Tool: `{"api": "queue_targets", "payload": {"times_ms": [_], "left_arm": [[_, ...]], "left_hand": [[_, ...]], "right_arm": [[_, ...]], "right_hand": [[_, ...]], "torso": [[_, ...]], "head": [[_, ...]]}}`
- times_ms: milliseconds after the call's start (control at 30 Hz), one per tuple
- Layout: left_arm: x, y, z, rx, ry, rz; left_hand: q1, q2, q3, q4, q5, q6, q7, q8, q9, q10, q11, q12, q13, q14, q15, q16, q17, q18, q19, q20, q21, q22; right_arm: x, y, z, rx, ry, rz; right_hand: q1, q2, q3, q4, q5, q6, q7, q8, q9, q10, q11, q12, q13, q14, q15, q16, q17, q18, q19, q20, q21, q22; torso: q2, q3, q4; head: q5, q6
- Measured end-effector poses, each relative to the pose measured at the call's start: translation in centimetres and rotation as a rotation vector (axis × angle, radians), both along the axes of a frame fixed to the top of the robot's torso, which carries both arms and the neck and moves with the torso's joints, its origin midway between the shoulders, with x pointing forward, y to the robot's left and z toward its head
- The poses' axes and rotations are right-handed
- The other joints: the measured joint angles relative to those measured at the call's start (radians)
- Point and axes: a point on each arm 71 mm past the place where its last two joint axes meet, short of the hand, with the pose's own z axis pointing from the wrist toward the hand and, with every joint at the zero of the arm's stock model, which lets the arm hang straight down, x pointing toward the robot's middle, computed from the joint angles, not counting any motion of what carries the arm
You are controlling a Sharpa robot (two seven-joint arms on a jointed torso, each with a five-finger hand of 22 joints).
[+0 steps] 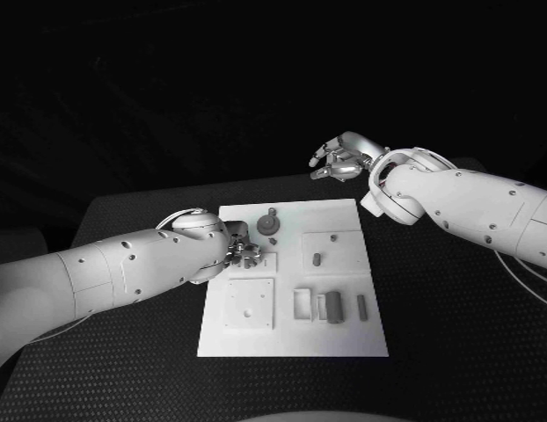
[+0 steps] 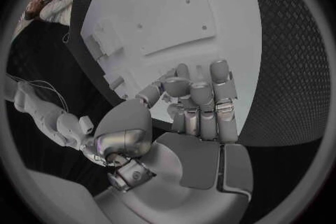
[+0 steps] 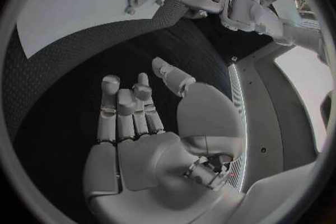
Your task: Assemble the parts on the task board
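Head view: black textured table (image 1: 451, 334), then the white task board (image 1: 350, 338), a flat, stiff, matte plate lying at its middle. Our left hand (image 1: 242, 251) rests over the board's left edge, fingers curled together; whether they pinch a part we cannot tell. Our right hand (image 1: 341, 156) hovers beyond the board's far right corner, fingers apart, holding nothing. Small grey parts: a round knobbed piece (image 1: 267, 225) near the far edge, bars (image 1: 334, 307) beside the near white boxes. We judge them light, rigid, smooth; pinch across the sides.
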Motion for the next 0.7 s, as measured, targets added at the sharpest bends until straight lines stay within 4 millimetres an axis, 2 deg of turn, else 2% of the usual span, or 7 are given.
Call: {"api": "queue_targets", "payload": {"times_ms": [400, 500, 533, 633, 700], "left_arm": [[0.01, 0.04, -0.02, -0.002, 0.000, 0.004], [0.04, 0.18, -0.10, 0.001, 0.001, 0.009], [0.03, 0.26, -0.18, 0.003, 0.002, 0.011], [-0.08, 0.37, -0.42, 0.005, 0.007, 0.014], [-0.08, 0.39, -0.42, 0.006, 0.007, 0.015]], "left_hand": [[-0.026, 0.003, -0.005, 0.006, 0.010, 0.003, -0.003, -0.001, -0.002, 0.000, 0.000, 0.000, -0.003, -0.007, -0.004, 0.000, -0.005, 0.000, 0.000, 0.000, -0.004, 0.001], [-0.052, -0.007, -0.007, 0.021, -0.020, 0.021, -0.021, -0.001, -0.007, 0.001, -0.001, 0.000, -0.007, -0.010, -0.008, 0.004, -0.009, 0.000, 0.000, 0.000, -0.008, 0.001], [-0.062, -0.015, -0.006, 0.024, -0.033, 0.063, -0.043, -0.008, -0.014, -0.023, -0.009, 0.004, -0.008, -0.018, -0.013, 0.005, -0.010, 0.000, 0.000, 0.000, -0.008, 0.001], [-0.073, -0.032, -0.004, 0.035, -0.080, 0.087, -0.048, -0.008, -0.007, -0.034, -0.023, 0.005, -0.011, -0.015, -0.009, 0.005, -0.014, 0.000, 0.000, 0.000, -0.008, 0.001], [-0.074, -0.040, -0.003, 0.035, -0.087, 0.082, -0.048, -0.008, -0.007, -0.035, -0.024, 0.005, -0.012, -0.015, -0.009, 0.005, -0.015, 0.000, 0.000, 0.000, -0.008, 0.001]], "right_arm": [[-0.01, 0.03, -0.02, -0.001, 0.002, 0.002], [-0.01, 0.04, -0.03, -0.001, 0.002, 0.002], [-0.01, 0.04, -0.03, -0.001, 0.002, 0.002], [-0.01, 0.04, -0.04, -0.001, 0.003, 0.002], [-0.01, 0.04, -0.05, -0.001, 0.003, 0.002]], "right_hand": [[0.000, 0.000, 0.000, 0.000, 0.000, 0.000, 0.000, 0.000, 0.001, 0.000, 0.000, 0.000, 0.000, 0.000, 0.000, 0.000, -0.001, 0.000, 0.000, 0.000, 0.000, 0.000], [0.000, 0.000, 0.000, 0.000, 0.000, 0.000, 0.000, 0.000, 0.001, 0.000, 0.000, 0.000, -0.001, 0.000, 0.000, 0.000, -0.001, 0.000, 0.000, 0.000, 0.000, 0.000], [0.000, 0.000, 0.000, 0.000, 0.000, 0.000, 0.000, 0.000, 0.001, 0.000, 0.000, 0.000, -0.001, 0.000, 0.000, 0.000, -0.001, 0.000, 0.000, 0.000, 0.000, 0.000], [0.000, 0.000, 0.000, 0.000, 0.000, 0.000, 0.000, 0.000, 0.001, 0.000, 0.000, 0.000, -0.001, 0.000, 0.000, 0.000, -0.001, 0.000, 0.000, 0.000, 0.000, 0.000], [0.000, 0.000, 0.000, 0.000, 0.000, 0.001, -0.001, 0.000, 0.001, 0.000, 0.000, 0.000, -0.001, 0.000, 0.000, 0.000, -0.001, 0.000, 0.000, 0.000, 0.000, 0.000]], "torso": [[0.000, 0.0001, -0.0002], [0.000, 0.0000, -0.0002], [0.000, 0.0000, -0.0003], [0.000, -0.0001, -0.0002], [0.000, -0.0002, -0.0002]], "head": [[0.000, -0.001], [-0.001, -0.001], [-0.001, -0.001], [-0.002, -0.001], [-0.002, -0.001]]}}
